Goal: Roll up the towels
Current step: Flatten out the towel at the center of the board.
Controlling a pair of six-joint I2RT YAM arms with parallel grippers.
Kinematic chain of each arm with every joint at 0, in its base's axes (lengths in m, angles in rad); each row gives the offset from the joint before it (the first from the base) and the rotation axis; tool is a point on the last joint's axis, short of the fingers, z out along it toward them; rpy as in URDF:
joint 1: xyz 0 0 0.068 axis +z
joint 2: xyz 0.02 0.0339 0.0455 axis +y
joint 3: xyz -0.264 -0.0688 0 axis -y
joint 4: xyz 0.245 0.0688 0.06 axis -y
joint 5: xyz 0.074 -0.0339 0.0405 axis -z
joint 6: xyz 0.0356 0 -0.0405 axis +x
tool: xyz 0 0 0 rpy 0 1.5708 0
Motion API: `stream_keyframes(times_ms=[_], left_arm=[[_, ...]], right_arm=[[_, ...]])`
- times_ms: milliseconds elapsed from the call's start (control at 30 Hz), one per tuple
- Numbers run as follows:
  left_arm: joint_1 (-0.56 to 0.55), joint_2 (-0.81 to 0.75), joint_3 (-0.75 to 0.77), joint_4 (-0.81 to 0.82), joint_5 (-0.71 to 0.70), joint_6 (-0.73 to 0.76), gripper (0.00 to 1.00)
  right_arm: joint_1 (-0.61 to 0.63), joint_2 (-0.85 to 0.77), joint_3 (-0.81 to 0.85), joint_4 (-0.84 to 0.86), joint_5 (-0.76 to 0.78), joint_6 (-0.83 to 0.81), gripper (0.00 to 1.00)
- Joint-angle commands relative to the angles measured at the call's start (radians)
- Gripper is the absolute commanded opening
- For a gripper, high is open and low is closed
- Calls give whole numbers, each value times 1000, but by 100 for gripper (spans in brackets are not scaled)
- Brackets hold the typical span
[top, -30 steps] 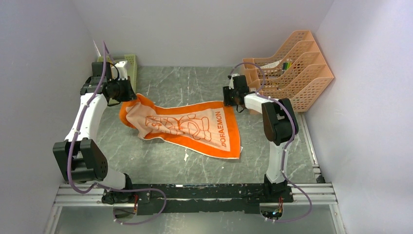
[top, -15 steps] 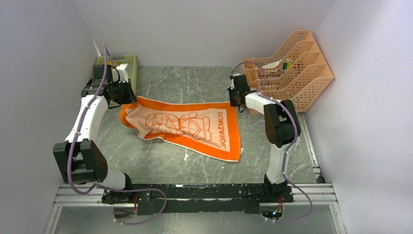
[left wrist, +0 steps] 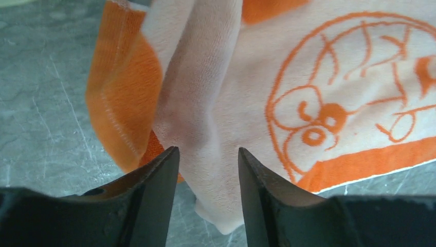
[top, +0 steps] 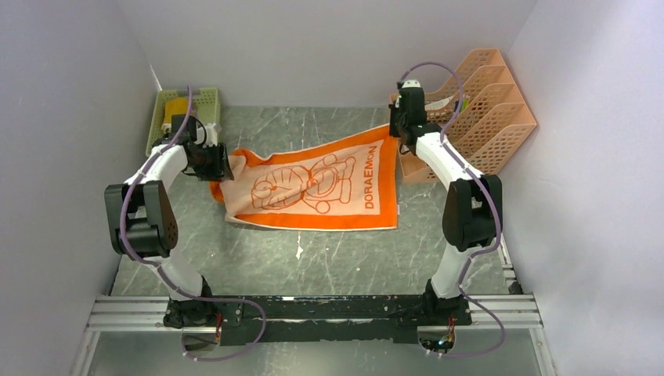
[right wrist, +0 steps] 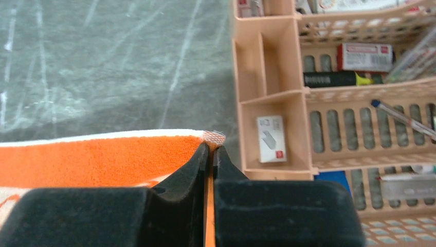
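Observation:
The big orange towel (top: 313, 186) with its cartoon print lies spread across the table's middle, its left end bunched in a fold (left wrist: 200, 103). My left gripper (top: 222, 166) hangs over that bunched end. Its jaws stand open (left wrist: 208, 157), with the peach fold lying between and below the fingers. My right gripper (top: 401, 129) is shut on the towel's far right corner (right wrist: 212, 139) and holds it raised beside the rack. A mustard-yellow towel (top: 175, 110) lies in the green basket.
The green mesh basket (top: 205, 100) stands at the back left, just behind my left arm. A peach file rack (top: 478, 110) holding pens and small boxes (right wrist: 271, 138) sits at the back right, close to my right gripper. Walls close in on three sides.
My right gripper closed on the towel's corner and carried it back and right toward the rack, pulling the towel flatter. My left arm came down and its jaws opened off the left end.

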Motion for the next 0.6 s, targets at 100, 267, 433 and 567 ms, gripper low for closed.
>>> stream_keyframes(times_ms=[100, 267, 433, 567], left_arm=[[-3, 15, 53, 48, -43, -10, 63], [-4, 22, 32, 88, -45, -22, 62], [-100, -66, -44, 150, 12, -62, 61], [-243, -106, -85, 217, 9, -166, 60]], right_arm=[[-81, -34, 0, -52, 102, 29, 0], [-118, -72, 7, -45, 175, 49, 0], [-162, -72, 77, -71, 177, 69, 0], [-161, -50, 165, -98, 197, 68, 0]])
